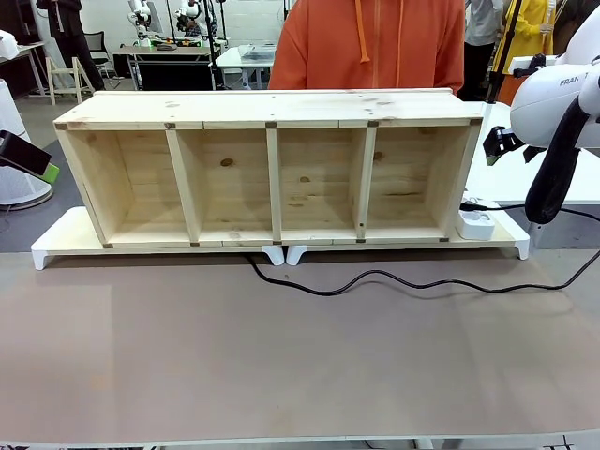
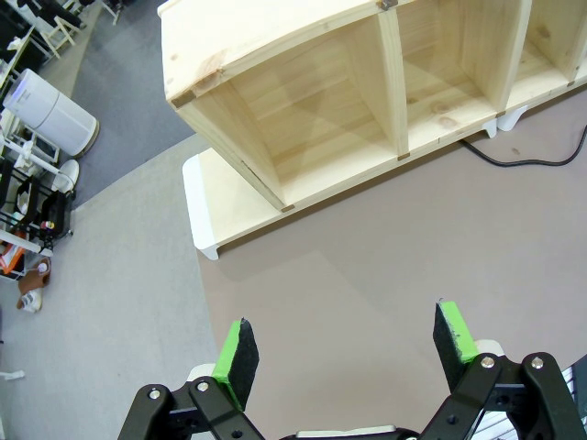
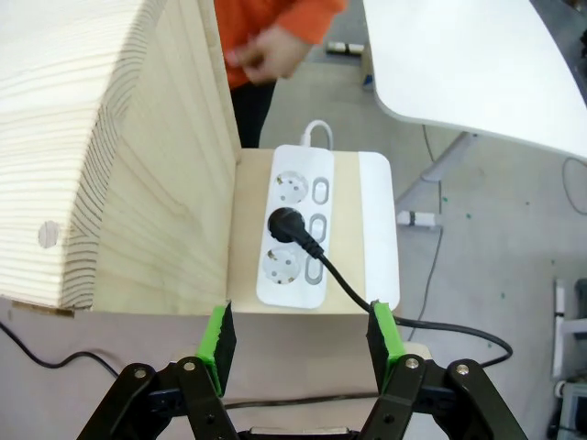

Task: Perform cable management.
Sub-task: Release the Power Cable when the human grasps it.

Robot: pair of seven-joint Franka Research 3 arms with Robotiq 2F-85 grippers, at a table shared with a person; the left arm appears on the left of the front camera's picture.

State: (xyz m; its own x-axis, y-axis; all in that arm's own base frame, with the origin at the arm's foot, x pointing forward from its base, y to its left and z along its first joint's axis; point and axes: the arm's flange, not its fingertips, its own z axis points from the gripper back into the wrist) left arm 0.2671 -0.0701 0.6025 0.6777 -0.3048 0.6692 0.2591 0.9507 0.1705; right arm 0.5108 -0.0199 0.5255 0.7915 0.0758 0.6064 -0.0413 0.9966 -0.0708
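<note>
Front view: the cable (image 1: 375, 278) snakes across the brown table (image 1: 281, 366) before the wooden shelf (image 1: 272, 173). Its plug (image 3: 280, 224) sits in the middle socket of the white power strip (image 3: 293, 240) beside the shelf's end. The right gripper (image 3: 301, 346) hangs above it, jaws wide, empty. The left gripper (image 2: 344, 353) gapes wide over bare tabletop. A person in orange (image 1: 370, 42) stands behind.
</note>
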